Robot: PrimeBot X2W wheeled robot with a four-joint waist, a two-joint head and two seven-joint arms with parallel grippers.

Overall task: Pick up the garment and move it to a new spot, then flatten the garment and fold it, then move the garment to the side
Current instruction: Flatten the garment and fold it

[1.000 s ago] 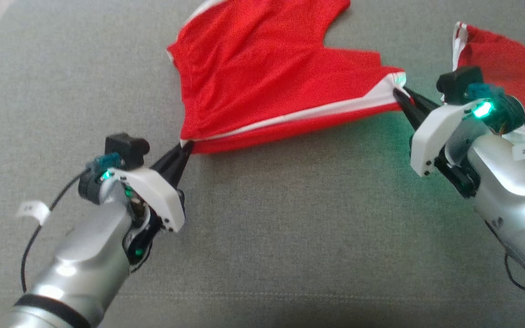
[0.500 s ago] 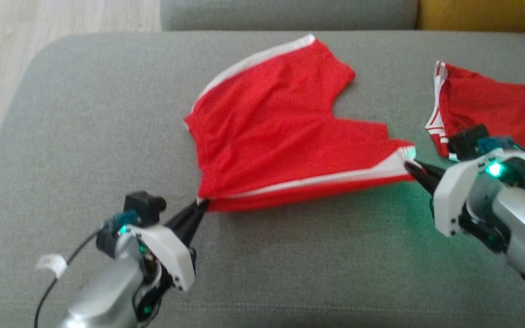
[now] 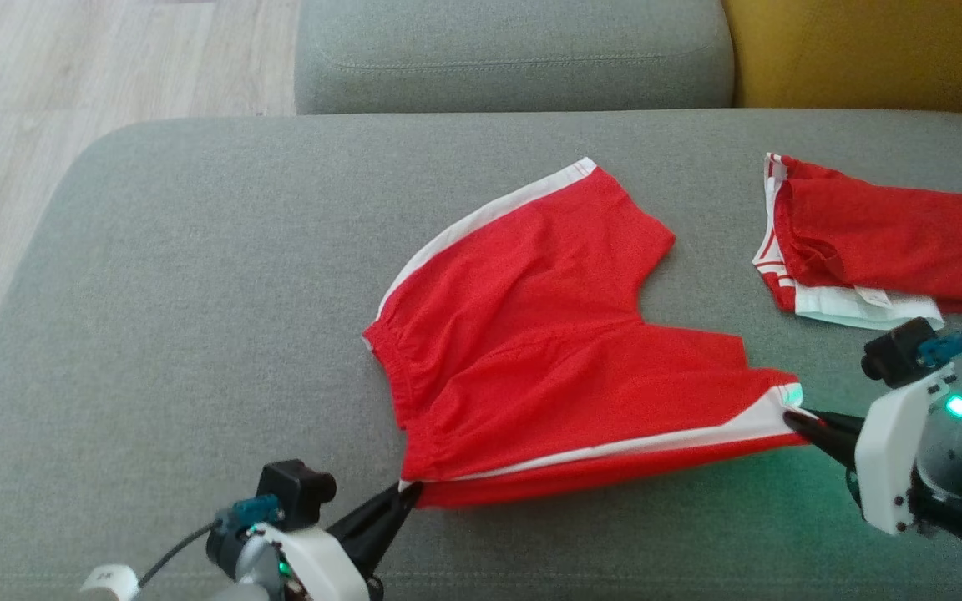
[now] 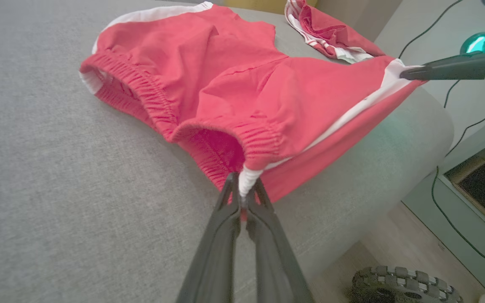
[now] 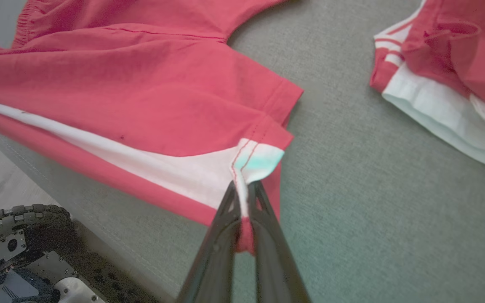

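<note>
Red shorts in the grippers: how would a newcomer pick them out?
On the grey sofa seat, look mid-cushion. The red shorts lie spread there, white side stripe stretched between left gripper and right gripper; the folded red garment to the right lies untouched.

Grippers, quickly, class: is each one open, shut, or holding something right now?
Left gripper: shut on the red shorts, at the waistband end.
Right gripper: shut on the red shorts, at the leg hem.

Soft daylight; green glow; slight blur
</note>
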